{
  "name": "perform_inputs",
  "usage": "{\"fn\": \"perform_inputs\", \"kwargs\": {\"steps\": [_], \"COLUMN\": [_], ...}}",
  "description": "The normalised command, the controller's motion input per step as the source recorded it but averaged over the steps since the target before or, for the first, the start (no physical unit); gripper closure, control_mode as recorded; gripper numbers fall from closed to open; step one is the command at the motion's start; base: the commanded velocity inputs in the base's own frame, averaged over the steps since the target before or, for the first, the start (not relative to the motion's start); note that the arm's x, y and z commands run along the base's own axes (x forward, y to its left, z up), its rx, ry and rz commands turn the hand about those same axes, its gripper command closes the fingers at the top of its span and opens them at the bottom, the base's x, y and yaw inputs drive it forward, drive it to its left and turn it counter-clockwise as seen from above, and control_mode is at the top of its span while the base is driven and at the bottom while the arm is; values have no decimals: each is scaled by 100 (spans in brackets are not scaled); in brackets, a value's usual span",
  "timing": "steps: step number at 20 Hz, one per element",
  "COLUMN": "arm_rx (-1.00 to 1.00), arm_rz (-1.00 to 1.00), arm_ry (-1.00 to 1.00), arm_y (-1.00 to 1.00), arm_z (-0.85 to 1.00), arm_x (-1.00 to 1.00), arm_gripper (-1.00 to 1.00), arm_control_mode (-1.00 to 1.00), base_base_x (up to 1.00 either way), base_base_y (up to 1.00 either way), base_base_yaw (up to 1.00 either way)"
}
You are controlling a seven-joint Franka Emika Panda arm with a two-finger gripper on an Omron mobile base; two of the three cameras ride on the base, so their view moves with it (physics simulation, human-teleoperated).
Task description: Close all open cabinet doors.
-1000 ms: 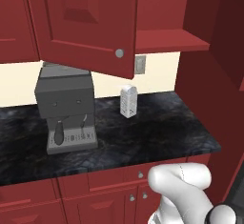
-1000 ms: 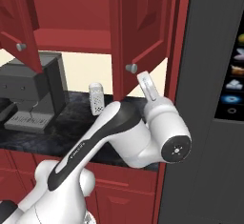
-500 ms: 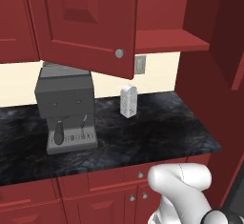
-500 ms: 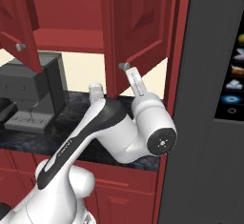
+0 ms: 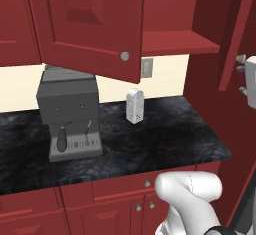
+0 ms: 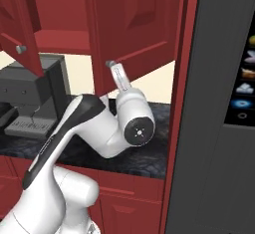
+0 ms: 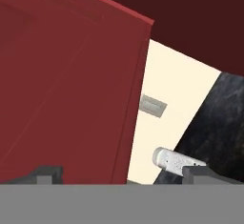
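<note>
I see both doors (image 5: 92,24) hanging open, nothing closed yet; my gripper (image 7: 121,173), jaws spread and empty, faces the right door (image 6: 132,29) at ten o'clock.

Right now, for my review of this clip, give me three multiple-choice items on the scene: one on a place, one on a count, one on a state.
1. Where does the white carton stand?
A. on the dark counter, right of the coffee machine
B. on the cabinet shelf
C. on top of the coffee machine

2. How many cabinet doors hang open in the right base view?
A. none
B. two
C. four

3. How is the tool?
A. shut on a knob
B. open, holding nothing
C. shut on the carton

Answers: 1 A, the carton sits on the counter beside the machine. 2 B, the left door and the right door both swing out. 3 B, the hand view shows its tips apart with nothing between.
</note>
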Motion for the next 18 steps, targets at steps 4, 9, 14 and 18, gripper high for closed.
{"fn": "perform_inputs", "kwargs": {"steps": [4,9,14,18], "arm_rx": [1,0,1,1], "arm_rz": [-3,-8,-10,-9], "arm_ry": [4,4,4,7], "arm_y": [59,59,55,48], "arm_z": [8,8,12,19], "arm_x": [42,45,48,52], "arm_gripper": [-100,-100,-100,-100], "arm_control_mode": [-100,-100,-100,-100], "base_base_x": [0,0,0,0], "base_base_y": [0,0,0,0], "base_base_yaw": [0,0,0,0]}}
